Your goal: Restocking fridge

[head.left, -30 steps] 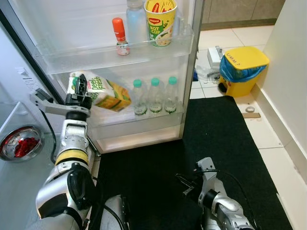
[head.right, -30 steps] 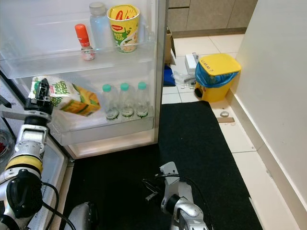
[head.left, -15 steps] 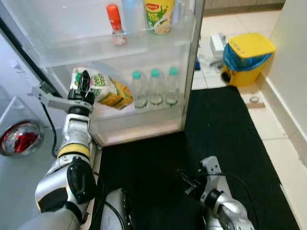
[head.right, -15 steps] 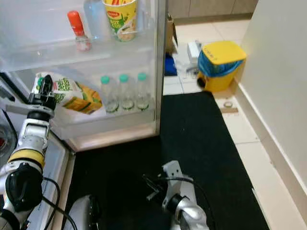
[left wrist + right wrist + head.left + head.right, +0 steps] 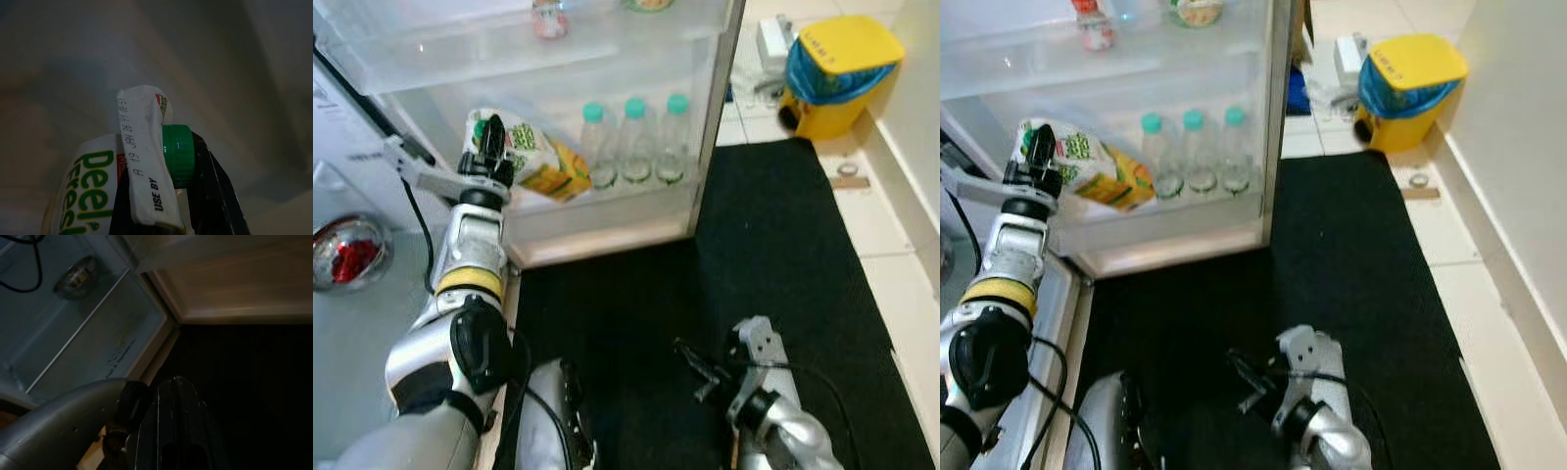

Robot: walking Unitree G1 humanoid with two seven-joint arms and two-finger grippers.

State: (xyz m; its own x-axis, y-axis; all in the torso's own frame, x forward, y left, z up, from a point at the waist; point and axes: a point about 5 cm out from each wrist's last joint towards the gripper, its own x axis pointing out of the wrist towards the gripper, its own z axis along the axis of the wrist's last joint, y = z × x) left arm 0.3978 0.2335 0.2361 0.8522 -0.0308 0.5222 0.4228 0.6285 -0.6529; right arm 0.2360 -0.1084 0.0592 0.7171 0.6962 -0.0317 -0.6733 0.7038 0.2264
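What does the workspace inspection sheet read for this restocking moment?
Surface: clear plastic fridge door shelf, partly stocked.
Job's things: green-and-yellow juice carton, tilted, going into the shelf beside three green-capped clear bottles.
Clutter: red-capped small bottle on the upper shelf; red-filled metal bowl.
Grippers: left gripper shut on the carton's top by its green cap; right gripper idle, low over the mat.
Cables: black cable by the left arm.
Surroundings: black floor mat; yellow bin; tiled floor.
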